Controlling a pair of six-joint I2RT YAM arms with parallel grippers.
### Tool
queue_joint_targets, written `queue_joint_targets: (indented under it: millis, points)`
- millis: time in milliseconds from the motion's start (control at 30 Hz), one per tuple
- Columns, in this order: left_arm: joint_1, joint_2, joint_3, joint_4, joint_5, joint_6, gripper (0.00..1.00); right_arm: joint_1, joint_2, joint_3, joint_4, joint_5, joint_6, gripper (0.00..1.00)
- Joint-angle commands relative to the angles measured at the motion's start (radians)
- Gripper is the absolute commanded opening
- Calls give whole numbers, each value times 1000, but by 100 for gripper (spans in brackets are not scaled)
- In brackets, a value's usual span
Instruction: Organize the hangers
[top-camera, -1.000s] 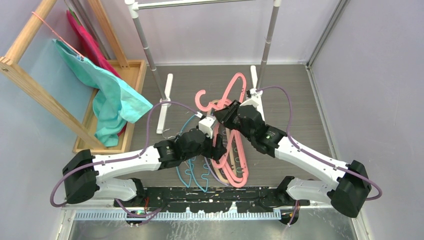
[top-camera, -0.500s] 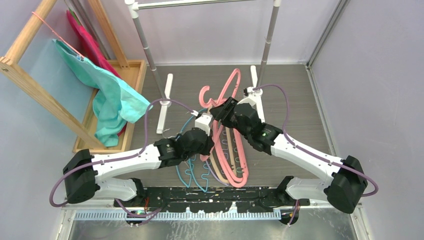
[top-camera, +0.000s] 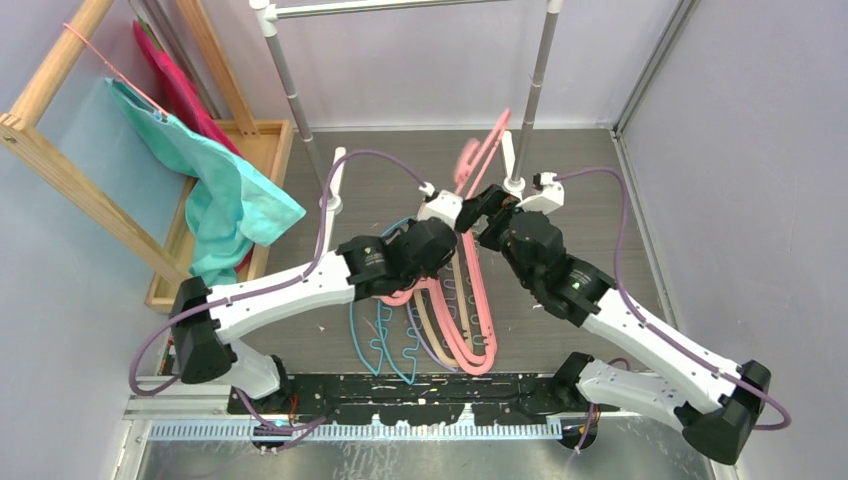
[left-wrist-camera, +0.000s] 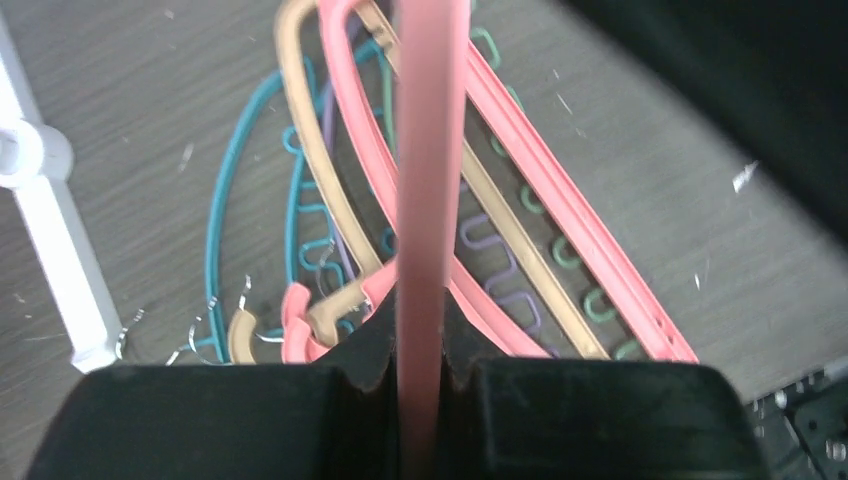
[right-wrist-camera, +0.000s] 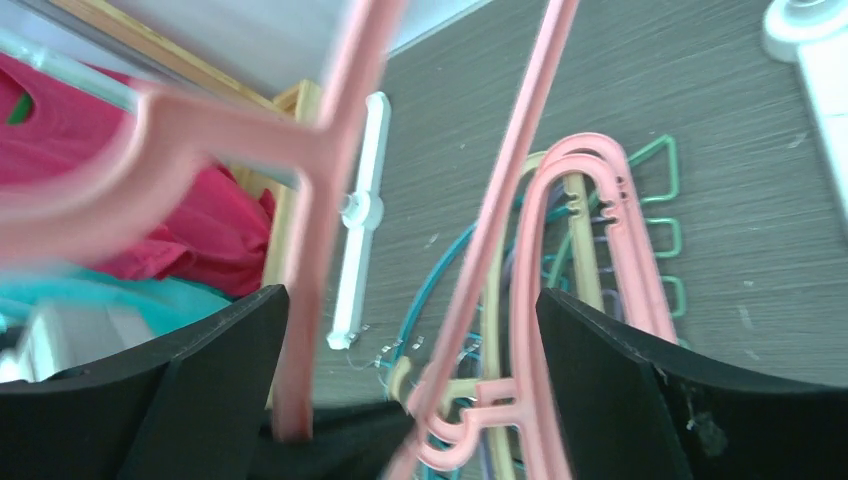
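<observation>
Showing both arms raised over the middle of the table, the top external view places a lifted pink hanger between them, blurred and angled up toward the garment rail. The left gripper and right gripper meet at its lower part. Only the left wrist view resolves the left grasp: the pink hanger runs straight up through the closed fingers, pinched between them. The right wrist view shows the right gripper spread wide, its fingers at either side of the frame; the hanger's hook and bars pass between them, and contact cannot be judged. Below lies the pile of hangers: pink, beige, teal and blue, with purple and green zigzag bars seen in the left wrist view. A wooden rack with teal cloth stands left.
</observation>
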Motion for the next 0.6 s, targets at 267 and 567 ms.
queue_joint_targets:
  millis: [267, 567]
  points:
    - [228, 163, 403, -67, -9, 79, 0, 18, -225, -16, -167, 152, -246, 100]
    - [267, 288, 722, -146, 34, 157, 0, 19, -143, 5, -140, 181, -276, 100]
